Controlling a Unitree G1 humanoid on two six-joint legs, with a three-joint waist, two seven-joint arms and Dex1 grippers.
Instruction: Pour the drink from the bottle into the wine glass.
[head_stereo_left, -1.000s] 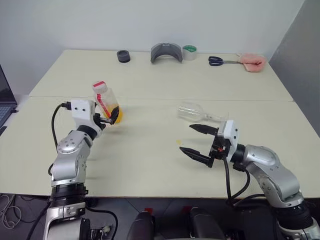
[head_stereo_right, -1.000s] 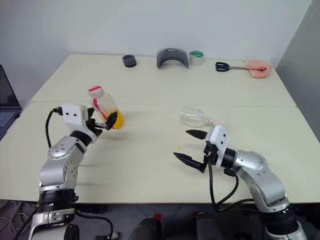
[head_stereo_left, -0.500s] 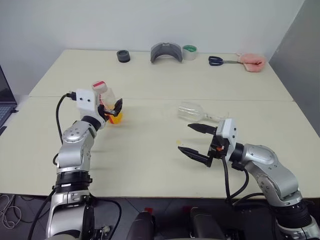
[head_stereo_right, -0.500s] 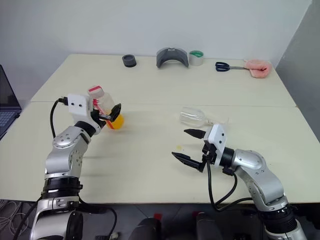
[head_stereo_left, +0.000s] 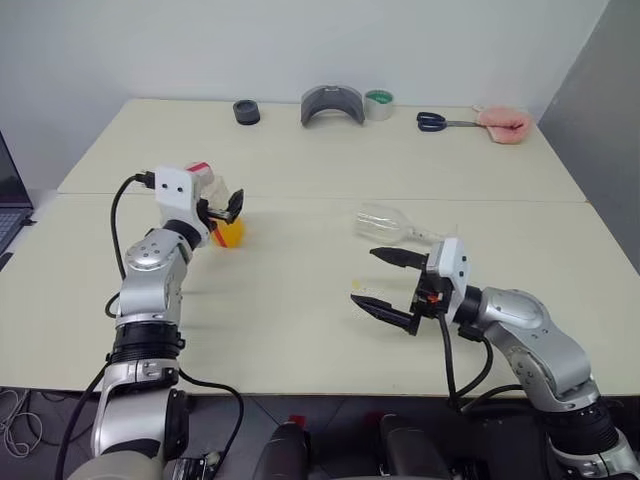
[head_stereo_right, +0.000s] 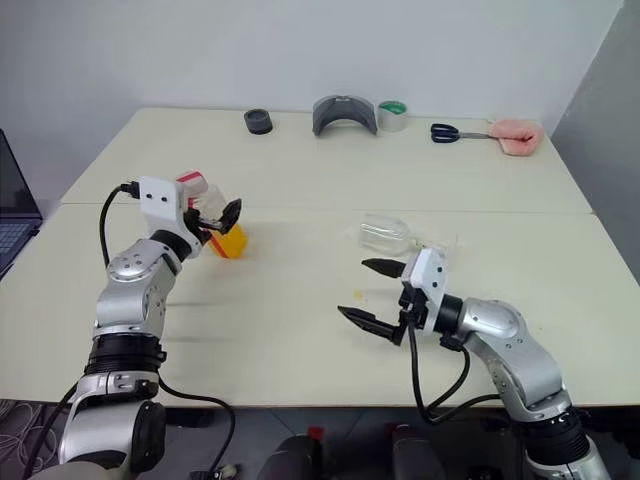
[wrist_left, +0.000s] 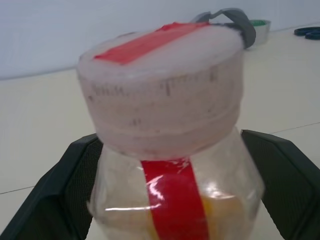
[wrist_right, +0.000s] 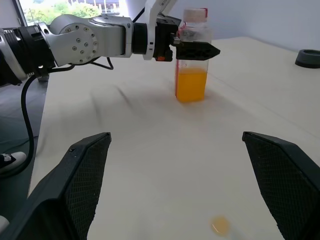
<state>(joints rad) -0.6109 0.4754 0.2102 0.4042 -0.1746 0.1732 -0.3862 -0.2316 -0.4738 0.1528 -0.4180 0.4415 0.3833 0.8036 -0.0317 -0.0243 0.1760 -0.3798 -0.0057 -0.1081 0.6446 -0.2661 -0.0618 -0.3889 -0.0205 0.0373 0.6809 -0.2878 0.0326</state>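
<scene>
1. I am seeing the small clear plastic bottle (wrist_right: 191, 55) with the white cap and red stripe standing upright on the left part of the pale cream desk (head_stereo_left: 300, 290), with the bright orange-yellow drink (wrist_right: 190, 85) filling only its lower part.
2. My left hand (head_stereo_left: 226, 210) is reaching level around the bottle's upper body, its two black fingers (wrist_left: 60, 195) spread wide, one on each side of the bottle; I cannot tell whether they are touching the plastic.
3. The clear stemmed wine glass (head_stereo_left: 385, 224) is lying on its side near the middle of the desk, well apart from the bottle, its bowl pointing toward the bottle's side and its stem toward my right arm.
4. My right hand (head_stereo_left: 385, 282) is hovering just in front of the lying glass, fingers spread wide and holding nothing, pointing across the desk toward the bottle.
5. A small orange-yellow drop (wrist_right: 220, 225) is sitting on the desk beside the right hand.
6. Along the far edge of the desk I am seeing a dark round ring (head_stereo_left: 247, 112), a grey curved piece (head_stereo_left: 333, 104), a roll of tape with a green core (head_stereo_left: 379, 104), dark-handled scissors (head_stereo_left: 440, 122) and a pink soft object (head_stereo_left: 503, 124).
7. A laptop's corner (head_stereo_right: 18, 215) is showing beyond the left edge of the desk.
</scene>
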